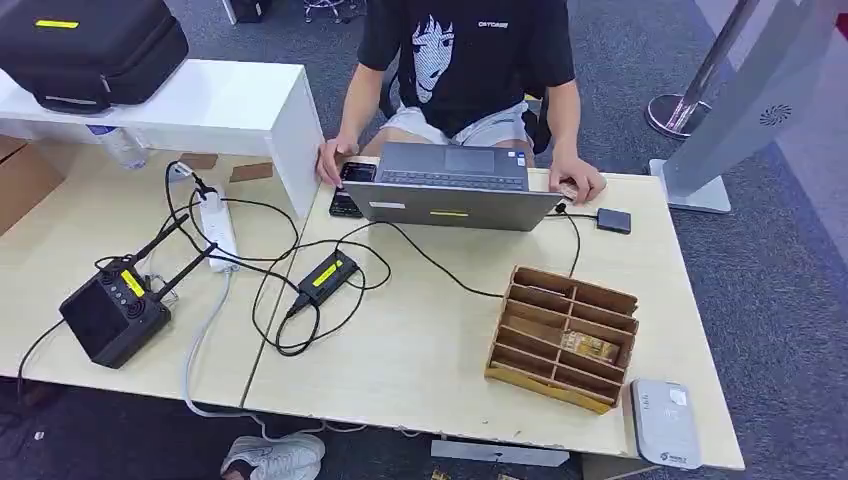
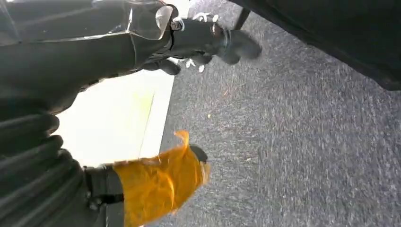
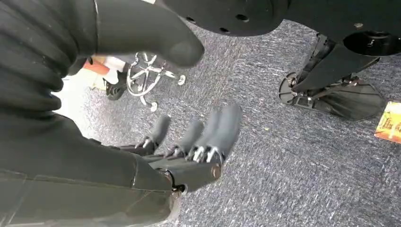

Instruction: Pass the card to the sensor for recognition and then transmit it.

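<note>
Your right hand (image 3: 189,142) hangs low over the grey carpet (image 3: 293,179) with its dark fingers (image 3: 227,127) stretched out and apart, nothing between them and the thick grey thumb. An orange printed card (image 3: 388,123) lies flat on the carpet well beyond those fingertips, at the picture's edge.

Your left hand (image 2: 208,40) also hangs above the carpet, beside the pale edge of the table; its fingers are blurred and partly hidden, so you cannot tell how far they are spread or whether they hold anything. Crumpled amber tape (image 2: 161,184) is wrapped around that hand's thumb.

On the light wooden table (image 1: 420,350), a brown slotted wooden card rack (image 1: 563,335) stands with a yellowish card (image 1: 588,346) lying in one of its middle compartments. The white rounded card sensor (image 1: 665,422) rests just beside the rack at the table's near corner. A person (image 1: 465,60) sits on the far side, both hands at a grey laptop (image 1: 450,185).
</note>
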Motion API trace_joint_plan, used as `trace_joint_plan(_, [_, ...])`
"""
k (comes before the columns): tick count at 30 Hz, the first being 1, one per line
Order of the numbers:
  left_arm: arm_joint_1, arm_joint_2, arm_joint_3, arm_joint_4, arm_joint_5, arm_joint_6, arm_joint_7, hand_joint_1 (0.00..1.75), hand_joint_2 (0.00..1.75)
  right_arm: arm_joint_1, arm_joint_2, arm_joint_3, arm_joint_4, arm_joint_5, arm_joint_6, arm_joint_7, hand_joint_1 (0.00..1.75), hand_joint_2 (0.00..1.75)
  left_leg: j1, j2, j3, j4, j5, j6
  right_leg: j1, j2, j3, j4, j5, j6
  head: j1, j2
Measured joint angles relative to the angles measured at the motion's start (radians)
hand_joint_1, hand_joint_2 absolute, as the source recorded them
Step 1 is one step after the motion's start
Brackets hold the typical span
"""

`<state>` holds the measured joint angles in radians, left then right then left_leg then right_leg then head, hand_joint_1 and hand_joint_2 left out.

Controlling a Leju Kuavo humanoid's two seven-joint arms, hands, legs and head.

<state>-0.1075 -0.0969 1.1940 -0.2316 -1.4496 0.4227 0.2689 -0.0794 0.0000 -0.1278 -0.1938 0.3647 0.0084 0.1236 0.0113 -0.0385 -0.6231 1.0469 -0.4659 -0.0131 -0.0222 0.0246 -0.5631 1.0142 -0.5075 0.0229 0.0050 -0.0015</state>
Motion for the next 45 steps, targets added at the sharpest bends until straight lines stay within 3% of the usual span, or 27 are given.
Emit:
trace_joint_plan(28, [0.0,0.001,0.0,0.001,0.0,0.0,0.0,0.0,1.75,0.0,0.0,0.0,0.0,0.0,0.002,0.0,1.54,1.75,0.0,0.0,0.0,0.0,0.0,0.0,0.0,0.0,0.0,0.0,0.0,0.0,0.0,0.0])
trace_joint_plan(29, [0.0,0.001,0.0,0.001,0.0,0.0,0.0,0.0,1.75,0.0,0.0,0.0,0.0,0.0,0.003,0.0,1.47,1.75,0.0,0.0,0.0,0.0,0.0,0.0,0.0,0.0,0.0,0.0,0.0,0.0,0.0,0.0])
trace_joint_plan(31, [0.0,0.001,0.0,0.001,0.002,0.001,0.001,0.0,1.75,0.0,0.0,0.0,0.0,0.001,0.004,-0.002,0.0,1.75,0.0,0.0,0.0,0.0,0.0,0.0,0.0,0.0,0.0,0.0,0.0,0.0,0.0,0.0])
trace_joint_plan(36, [0.0,0.001,0.0,0.001,0.004,0.003,0.002,0.03,1.75,0.001,0.0,0.0,0.0,0.01,-0.002,-0.002,0.0,1.75,0.0,0.0,0.0,0.0,0.0,0.0,0.0,0.0,0.0,0.0,0.0,0.0,0.0,0.0])
trace_joint_plan(37, [0.0,0.001,0.0,0.001,0.004,0.003,0.002,1.55,1.75,0.002,0.0,0.0,0.0,0.013,-0.01,0.0,0.0,1.75,0.0,0.0,0.0,0.0,0.0,0.0,0.0,0.0,0.0,0.0,0.0,0.0,0.0,0.0])
trace_joint_plan(38, [0.0,0.001,0.0,0.001,0.004,0.003,0.002,1.68,1.75,0.002,0.0,0.0,0.0,0.015,-0.012,0.001,0.0,1.75,0.0,0.0,0.0,0.0,0.0,0.0,0.0,0.0,0.0,0.0,0.0,0.0,0.0,0.0])
trace_joint_plan(40, [0.0,0.001,0.0,0.002,0.008,-0.003,0.001,1.62,1.75,0.002,0.0,0.0,0.0,0.016,-0.021,0.006,0.0,1.75,0.0,0.0,0.0,0.0,0.0,0.0,0.0,0.0,0.0,0.0,0.0,0.0,0.0,0.0])
trace_joint_plan(45, [0.0,0.001,0.0,0.002,0.016,-0.01,-0.01,1.69,1.75,0.002,0.0,0.0,0.0,0.018,-0.023,0.012,0.0,1.75,0.0,0.0,0.0,0.0,0.0,0.0,0.0,0.0,0.0,0.0,0.0,0.0,0.0,0.0])
